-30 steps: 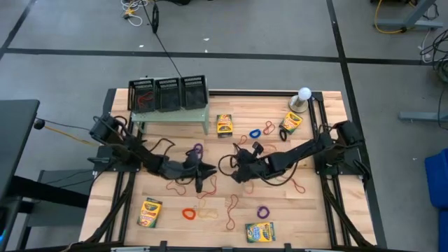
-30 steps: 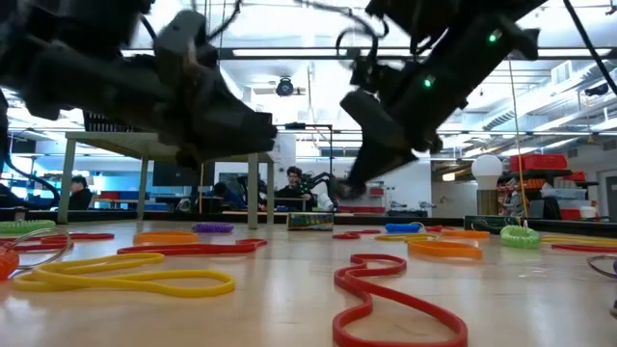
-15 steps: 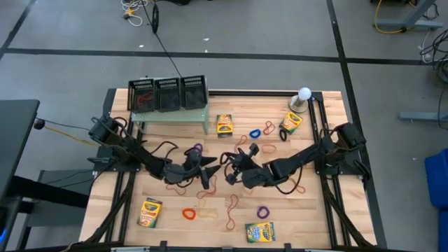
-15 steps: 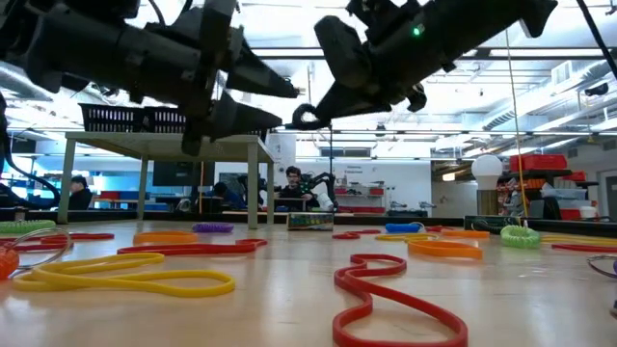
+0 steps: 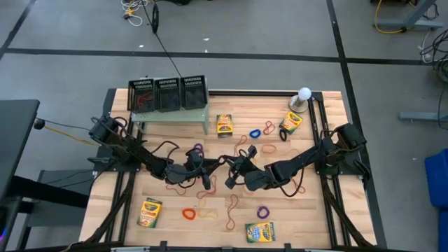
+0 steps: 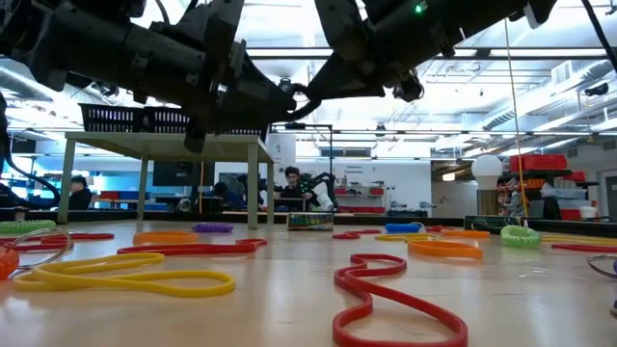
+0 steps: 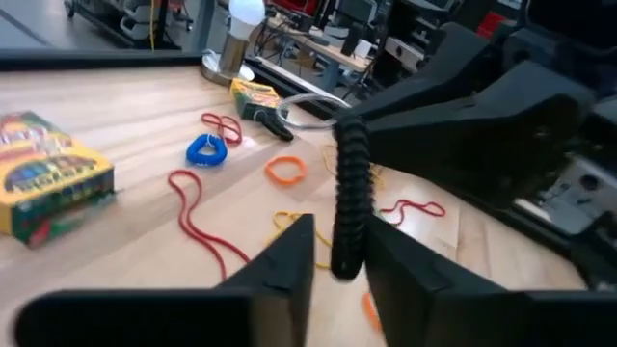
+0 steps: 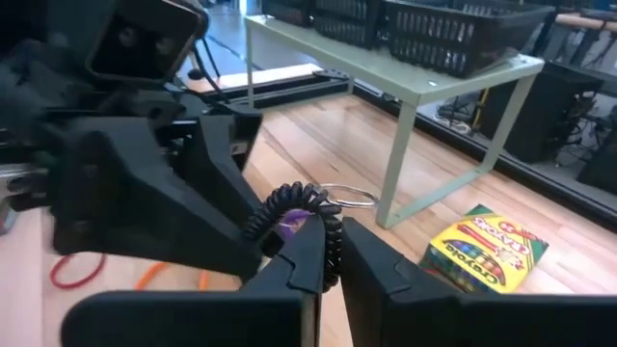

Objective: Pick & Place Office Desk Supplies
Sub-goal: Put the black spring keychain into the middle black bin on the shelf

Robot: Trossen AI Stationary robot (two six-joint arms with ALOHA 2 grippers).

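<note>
A black coiled band (image 7: 349, 198) is held above the middle of the table (image 5: 322, 217), clamped between the fingers of the left gripper (image 7: 339, 265) and also between those of the right gripper (image 8: 330, 253), the two meeting tip to tip. Crayon boxes (image 5: 224, 124) and rubber bands (image 6: 125, 275) lie scattered on the table, mesh trays (image 5: 168, 93) at its far left corner
</note>
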